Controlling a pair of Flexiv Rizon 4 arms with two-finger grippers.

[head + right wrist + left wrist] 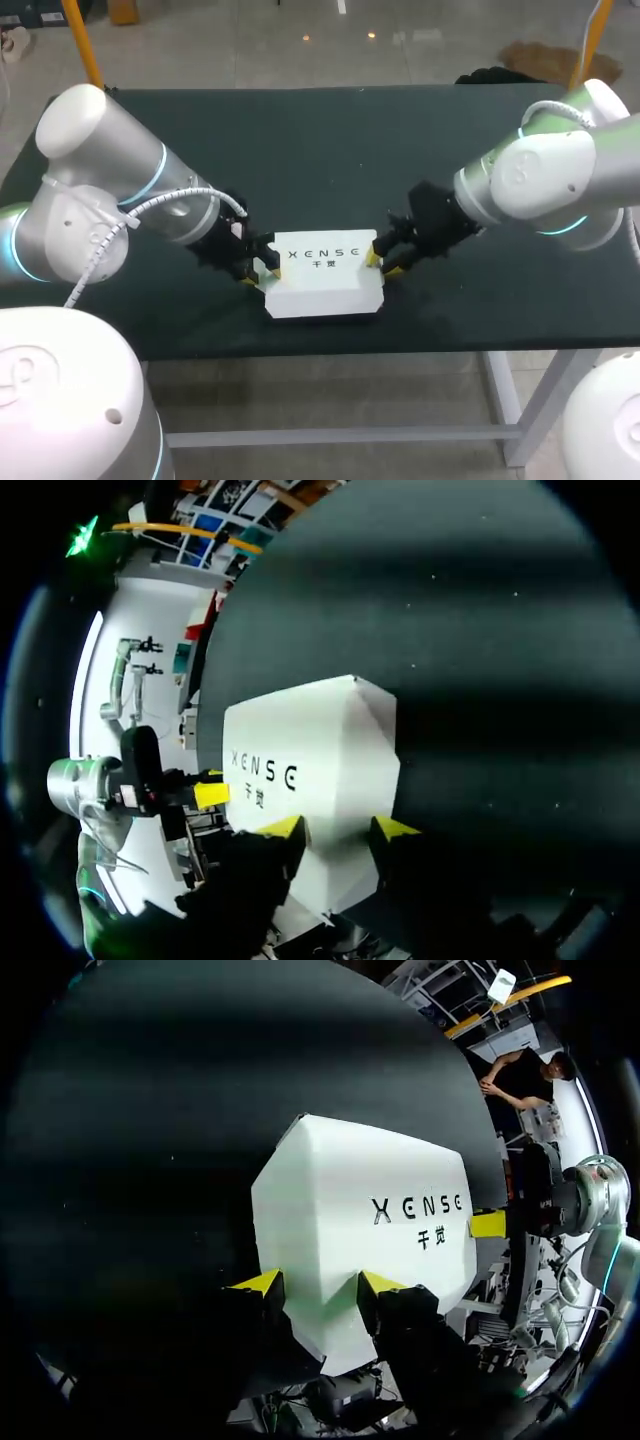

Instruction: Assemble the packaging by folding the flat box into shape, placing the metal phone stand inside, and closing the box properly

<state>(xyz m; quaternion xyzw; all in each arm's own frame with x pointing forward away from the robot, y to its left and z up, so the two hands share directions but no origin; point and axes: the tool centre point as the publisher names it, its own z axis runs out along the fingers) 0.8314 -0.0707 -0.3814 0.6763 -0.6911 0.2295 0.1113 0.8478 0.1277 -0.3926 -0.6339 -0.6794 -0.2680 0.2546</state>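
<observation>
Pincers first: my left pincer [320, 1282] is pinching 1 short end of the white box [350, 1210]. Its 2 yellow-tipped fingers [258, 1282] stand fairly wide apart, 1 on each side of that end, and the white card fills the gap right up to both.

My right pincer [339, 827] is pinching the opposite short end in the same manner, with 2 tips set apart and the card reaching both.

Each wrist view also shows 1 yellow tip of the other pincer at the far end of the box.

Box: folded into shape, top face shut and turned upward, dark print on that face. Its corners look bevelled. From the head view it sits near the middle of the dark tabletop [330, 150], toward the front edge, its long side running left to right between the 2 pincers. A dark shadow shows along its front edge. I cannot tell whether its underside rests on the tabletop or is held just clear of it.

Arms: my left arm [110, 190] comes in from the left side and my right arm [545, 185] from the right, both angled down toward the box.

What the box contains cannot be seen.
</observation>
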